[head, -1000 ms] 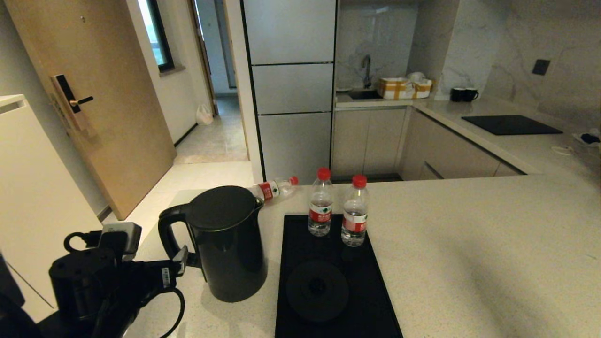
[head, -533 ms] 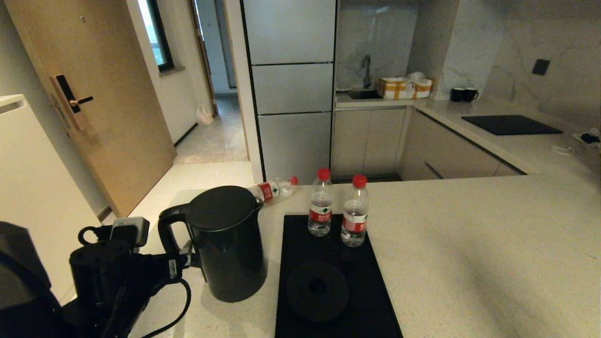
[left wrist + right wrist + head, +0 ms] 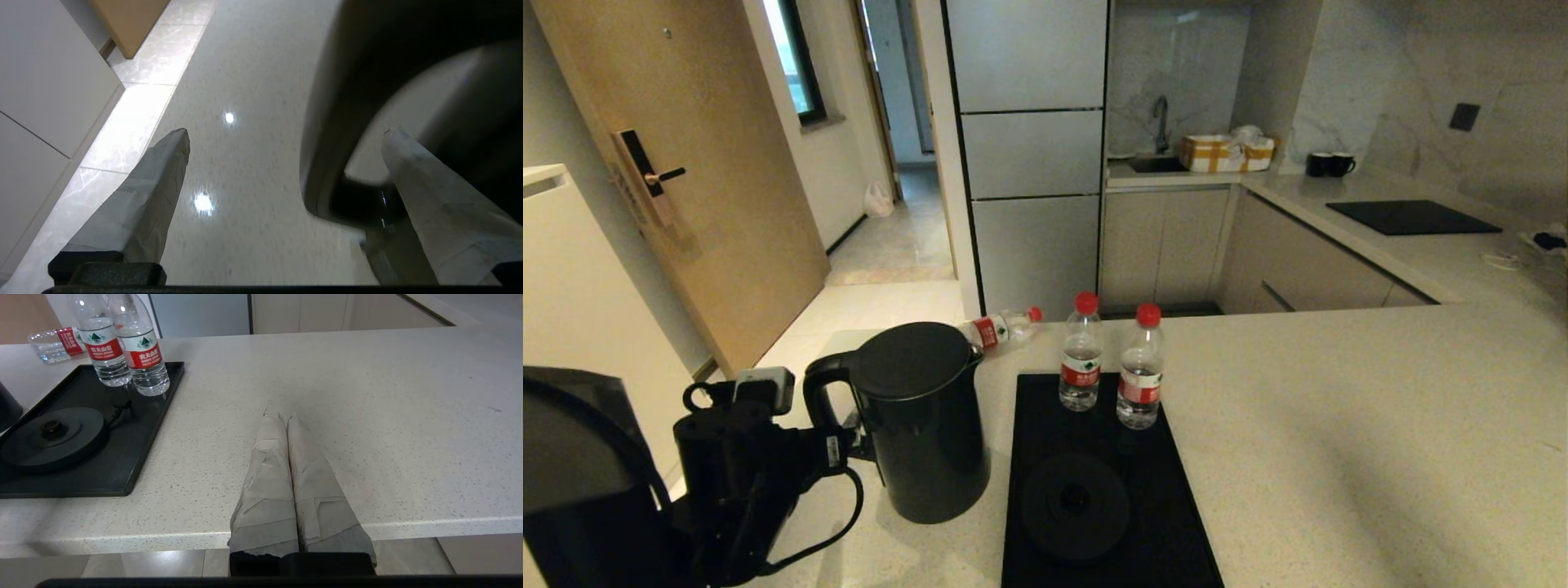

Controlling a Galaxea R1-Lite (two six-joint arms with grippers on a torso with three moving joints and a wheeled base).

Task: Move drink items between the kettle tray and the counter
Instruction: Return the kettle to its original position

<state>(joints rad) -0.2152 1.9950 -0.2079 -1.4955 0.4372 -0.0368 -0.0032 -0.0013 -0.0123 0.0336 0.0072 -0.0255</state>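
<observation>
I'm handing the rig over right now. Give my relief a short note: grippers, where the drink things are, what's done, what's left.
Left gripper: open, straddling the kettle handle, one finger inside the loop, no grip yet.
Right gripper: shut, empty, parked at the counter edge.
Kettle: on the counter, left of the tray; base disc bare.
Two bottles upright at the tray's far end; a third bottle lies on the counter behind the kettle.
Left: probably close on the handle, then move the kettle.

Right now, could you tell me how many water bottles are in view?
3. Two bottles stand upright side by side at the far end of the black tray: one, another. A third lies on its side on the counter, behind the kettle.
</observation>
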